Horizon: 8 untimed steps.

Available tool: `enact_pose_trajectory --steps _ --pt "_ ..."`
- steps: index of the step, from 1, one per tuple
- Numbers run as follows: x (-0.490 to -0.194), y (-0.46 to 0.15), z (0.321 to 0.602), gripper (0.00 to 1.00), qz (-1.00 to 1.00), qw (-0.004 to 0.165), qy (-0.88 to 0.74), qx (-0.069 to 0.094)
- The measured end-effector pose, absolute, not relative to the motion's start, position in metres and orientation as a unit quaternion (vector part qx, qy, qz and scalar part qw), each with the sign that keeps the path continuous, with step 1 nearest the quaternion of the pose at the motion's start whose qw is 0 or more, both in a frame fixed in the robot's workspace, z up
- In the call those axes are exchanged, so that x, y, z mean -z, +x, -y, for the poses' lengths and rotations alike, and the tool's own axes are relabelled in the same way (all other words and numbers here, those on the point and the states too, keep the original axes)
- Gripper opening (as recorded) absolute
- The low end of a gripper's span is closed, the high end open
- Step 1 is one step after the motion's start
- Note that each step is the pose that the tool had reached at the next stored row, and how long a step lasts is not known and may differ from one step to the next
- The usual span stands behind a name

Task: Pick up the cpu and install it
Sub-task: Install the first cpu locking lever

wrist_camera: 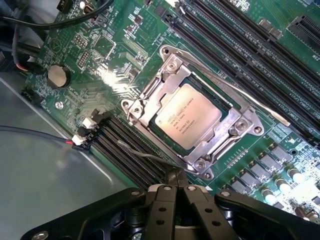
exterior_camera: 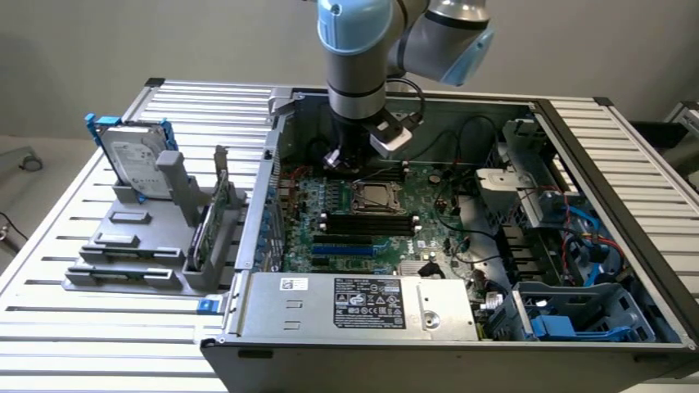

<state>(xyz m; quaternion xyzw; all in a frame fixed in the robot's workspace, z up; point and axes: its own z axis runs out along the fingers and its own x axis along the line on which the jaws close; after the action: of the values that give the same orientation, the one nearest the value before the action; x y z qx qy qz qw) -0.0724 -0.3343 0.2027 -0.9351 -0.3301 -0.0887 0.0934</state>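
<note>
Grey wall (exterior_camera: 110, 41), slatted metal table (exterior_camera: 65, 327); fingers (wrist_camera: 164, 205) closed, empty, over motherboard (wrist_camera: 115, 55); cpu (wrist_camera: 189, 116) in socket (wrist_camera: 150, 100).

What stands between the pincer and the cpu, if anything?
The metal socket frame's near side and its lever do. The cpu lies in its socket with its pale top bare; the metal frame runs around that top, not across it. The shut pincer is close beside one corner of the frame, with the frame's edge and lever between it and the cpu.

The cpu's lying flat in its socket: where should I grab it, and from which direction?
Probably its two opposite thin edges, coming straight down from above: the cpu lies flat, face up, sunk inside the metal socket frame, so no sideways approach reaches it.
</note>
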Motion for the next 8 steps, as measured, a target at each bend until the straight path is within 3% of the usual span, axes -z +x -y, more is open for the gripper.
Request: enact_pose_trajectory --steps 8 --pt "-0.2004 -0.0690 0.3341 0.11 0.330 0.093 -0.935 0.089"
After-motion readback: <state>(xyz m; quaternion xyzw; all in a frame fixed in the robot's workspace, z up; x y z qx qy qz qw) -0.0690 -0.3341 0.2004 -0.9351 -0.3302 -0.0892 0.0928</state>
